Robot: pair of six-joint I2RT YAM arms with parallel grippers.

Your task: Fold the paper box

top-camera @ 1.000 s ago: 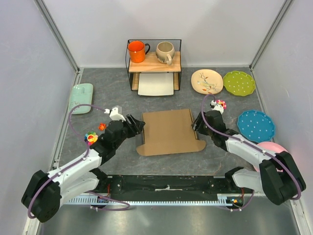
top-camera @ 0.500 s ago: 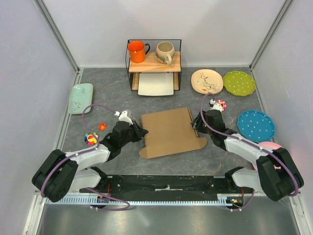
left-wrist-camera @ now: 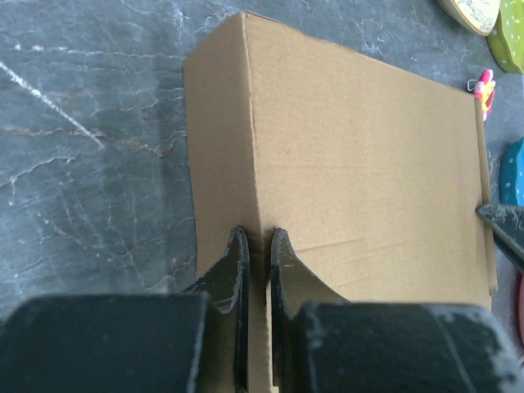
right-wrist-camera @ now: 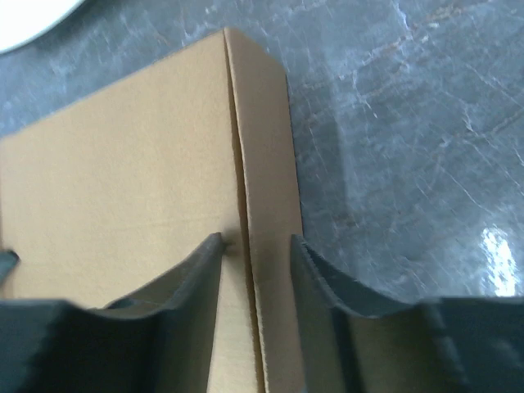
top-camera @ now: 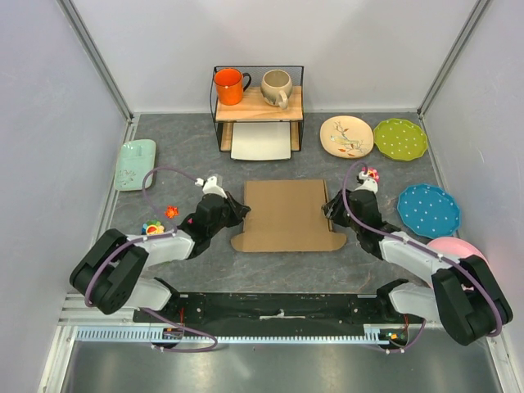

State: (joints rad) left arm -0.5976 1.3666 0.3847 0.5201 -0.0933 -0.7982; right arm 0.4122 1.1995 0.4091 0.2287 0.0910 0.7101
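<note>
Left wrist view: your left claw point(left-wrist-camera: 256, 239) is pinched tight on the left side flap of the paper box point(left-wrist-camera: 360, 164), right at the crease. Right claw point(right-wrist-camera: 254, 241) straddles the opposite flap with its jaws apart, no pinch yet. Step looks like closing the lid and tucking in its front flap. Next: close right, then push the lid's front flap down into the box. Box lies flat on the desk point(top-camera: 188, 155) between the arms, long axis left-right, tabbed edge toward the bases.

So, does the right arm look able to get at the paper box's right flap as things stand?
Probably yes: the right gripper straddles the right flap of the paper box, jaws apart, with nothing blocking it.
</note>
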